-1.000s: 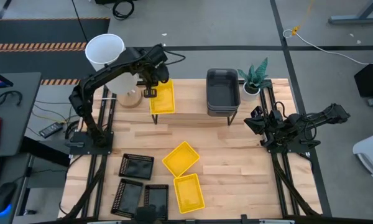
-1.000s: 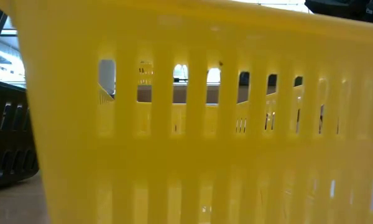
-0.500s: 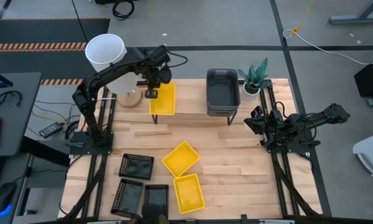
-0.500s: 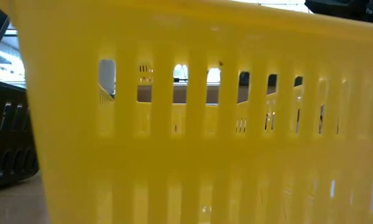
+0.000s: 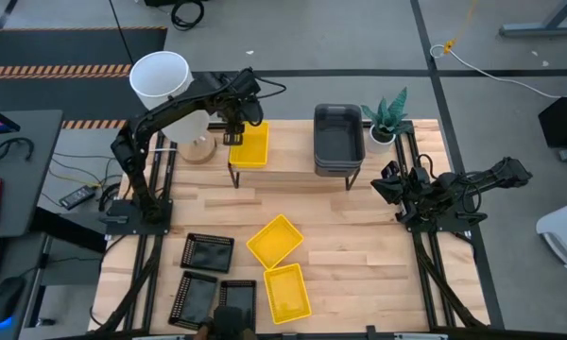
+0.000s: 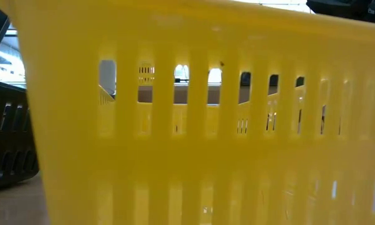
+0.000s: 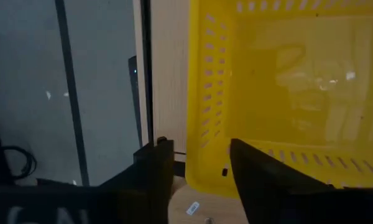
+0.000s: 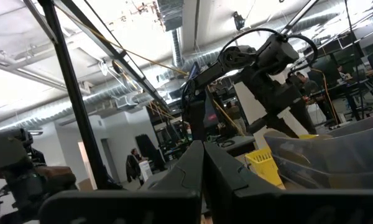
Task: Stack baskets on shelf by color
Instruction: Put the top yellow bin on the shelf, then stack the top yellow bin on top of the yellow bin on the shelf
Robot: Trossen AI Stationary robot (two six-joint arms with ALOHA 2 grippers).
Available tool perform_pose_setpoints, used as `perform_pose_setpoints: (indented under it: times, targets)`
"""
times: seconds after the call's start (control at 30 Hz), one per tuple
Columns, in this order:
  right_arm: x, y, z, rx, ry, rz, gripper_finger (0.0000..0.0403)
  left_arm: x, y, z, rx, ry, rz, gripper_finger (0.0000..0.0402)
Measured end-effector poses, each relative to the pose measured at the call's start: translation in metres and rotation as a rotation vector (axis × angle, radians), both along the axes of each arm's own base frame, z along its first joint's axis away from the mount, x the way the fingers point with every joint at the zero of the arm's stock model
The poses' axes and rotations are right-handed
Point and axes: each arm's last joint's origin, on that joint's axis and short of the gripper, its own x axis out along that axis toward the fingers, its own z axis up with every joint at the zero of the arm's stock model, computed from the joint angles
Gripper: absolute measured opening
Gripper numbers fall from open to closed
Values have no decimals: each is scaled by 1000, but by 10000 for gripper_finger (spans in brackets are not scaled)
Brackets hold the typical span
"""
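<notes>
From the high view, it looks like we're at the drop-off step for the first yellow one. The left gripper is hanging over the left end of the shelf, and the yellow basket is sitting flat on the plank right under and just beside its fingertips, toward the shelf's middle. My guess is the basket is placed and the arm is letting go. The grey baskets are nesting in a pile at the shelf's other end, well apart from that gripper. Two more yellow baskets and the black baskets are lying down on the table, far from both grippers. The right gripper is parking off the shelf's right end, just waiting.

Low view: basically useless here, a loose yellow basket wall is filling the picture, with a bit of black basket at the side. No gripper showing.

Left wrist view: the fingers are standing apart and straddling the basket's near rim, one finger outside the wall, one inside. I can't see any squeeze on the plastic, so I'm reading it as released.

Right wrist view: the right fingers are pressing together with nothing between them, pointing across at the left arm and a sliver of yellow basket far off.

Next move, I'm guessing: lift straight up clear of the rim without dragging the basket, then go down for another yellow one.
</notes>
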Motion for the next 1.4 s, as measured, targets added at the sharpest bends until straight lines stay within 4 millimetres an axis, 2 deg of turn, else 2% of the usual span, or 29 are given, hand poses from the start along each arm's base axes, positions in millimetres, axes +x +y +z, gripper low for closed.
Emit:
perform_pose_setpoints:
  times: [0.1,0.23,0.37,0.57,0.77,0.97,1.17,1.4]
  targets:
    - [0,0,0,0,0,0,16,4,-7,11,13,-46,5,176]
    - [0,0,0,0,-1,0,16,10,-28,35,12,-153,-26,169]
    - [0,0,0,0,0,0,16,15,-59,53,-133,-287,-121,153]
    - [0,0,0,0,-1,0,16,33,-113,54,-391,-352,-202,137]
    - [0,0,0,0,0,0,16,51,-170,35,-389,-288,-330,123]
    - [0,0,0,0,0,0,16,59,-204,12,-372,-246,-360,117]
    - [0,0,0,0,-1,0,16,57,-231,-15,-450,-161,-384,116]
    - [0,0,0,0,0,0,16,47,-274,-54,-488,-39,-476,117]
